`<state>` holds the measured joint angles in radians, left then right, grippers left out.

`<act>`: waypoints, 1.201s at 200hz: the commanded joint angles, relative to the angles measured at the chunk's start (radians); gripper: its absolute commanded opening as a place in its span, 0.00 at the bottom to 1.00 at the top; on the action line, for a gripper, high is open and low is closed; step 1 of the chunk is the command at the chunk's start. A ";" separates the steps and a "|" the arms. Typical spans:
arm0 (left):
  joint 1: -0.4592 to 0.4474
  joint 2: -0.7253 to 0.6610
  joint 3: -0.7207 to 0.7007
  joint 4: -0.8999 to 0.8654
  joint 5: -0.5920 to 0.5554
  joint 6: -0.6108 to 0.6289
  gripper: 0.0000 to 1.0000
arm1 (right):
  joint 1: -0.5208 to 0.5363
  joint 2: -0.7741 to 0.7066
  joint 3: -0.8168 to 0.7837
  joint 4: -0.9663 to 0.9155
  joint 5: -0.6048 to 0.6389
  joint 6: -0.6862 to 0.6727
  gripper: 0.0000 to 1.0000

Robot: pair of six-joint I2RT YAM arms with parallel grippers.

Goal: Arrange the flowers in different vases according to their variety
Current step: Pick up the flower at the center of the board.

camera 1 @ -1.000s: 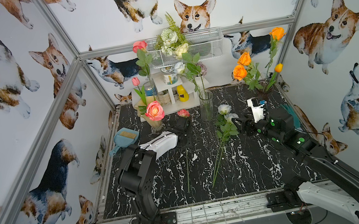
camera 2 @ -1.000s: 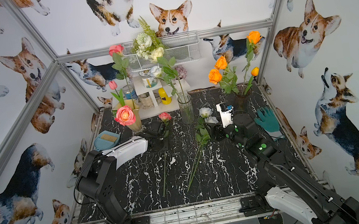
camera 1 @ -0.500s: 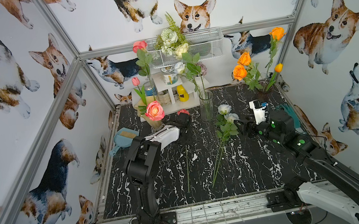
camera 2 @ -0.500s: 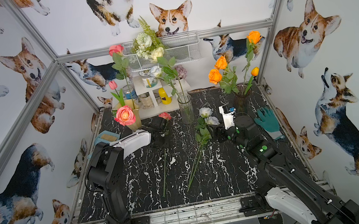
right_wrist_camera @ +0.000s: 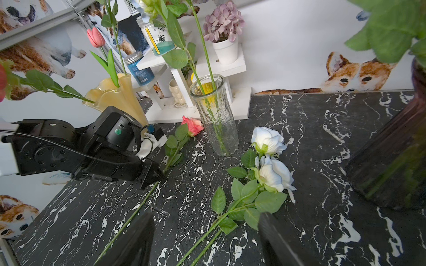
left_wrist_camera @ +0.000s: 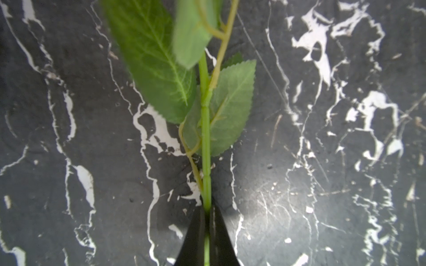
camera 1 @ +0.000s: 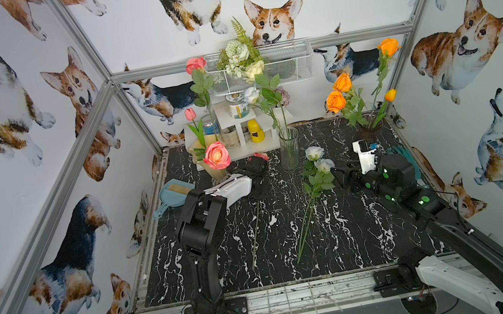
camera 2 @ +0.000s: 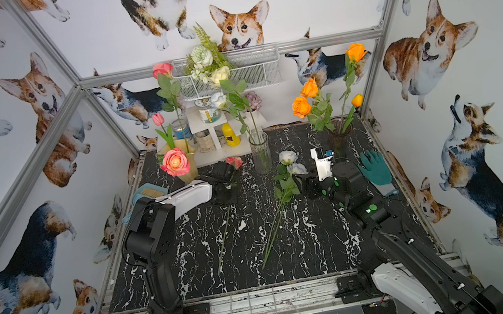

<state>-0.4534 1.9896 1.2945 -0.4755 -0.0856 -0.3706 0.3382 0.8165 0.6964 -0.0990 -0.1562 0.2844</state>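
Now | left tool [left_wrist_camera: 207,210] clamped on pink rose [right_wrist_camera: 193,126] stem | right tool [right_wrist_camera: 206,232] gaping by 2 white roses [right_wrist_camera: 268,139]

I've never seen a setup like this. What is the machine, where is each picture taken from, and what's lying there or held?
Two robot arms stand at the near edge of a black marbled table. Both top views look down from overhead; each wrist view comes from a camera on one arm. The left hand is shut on the stem of a pink rose lying on the table. The right hand is open and empty, near two white roses that also lie flat. At the back stand a yellow vase, a clear glass vase and a purple vase, each already holding flowers.
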 commanded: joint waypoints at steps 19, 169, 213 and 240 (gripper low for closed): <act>0.002 -0.014 -0.048 -0.018 0.030 -0.013 0.00 | -0.005 -0.007 -0.008 0.018 -0.012 0.015 0.76; -0.175 -0.605 -0.257 0.160 -0.211 0.067 0.00 | -0.005 -0.035 -0.048 0.045 -0.028 0.041 0.75; -0.293 -0.806 -0.302 0.226 -0.337 0.124 0.00 | -0.005 -0.049 -0.050 0.047 -0.032 0.055 0.74; -0.344 -0.926 -0.322 0.274 -0.371 0.157 0.00 | -0.005 -0.053 -0.045 0.044 -0.034 0.061 0.74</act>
<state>-0.7677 1.1397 0.9867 -0.2764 -0.3893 -0.2611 0.3336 0.7677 0.6468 -0.0917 -0.1837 0.3294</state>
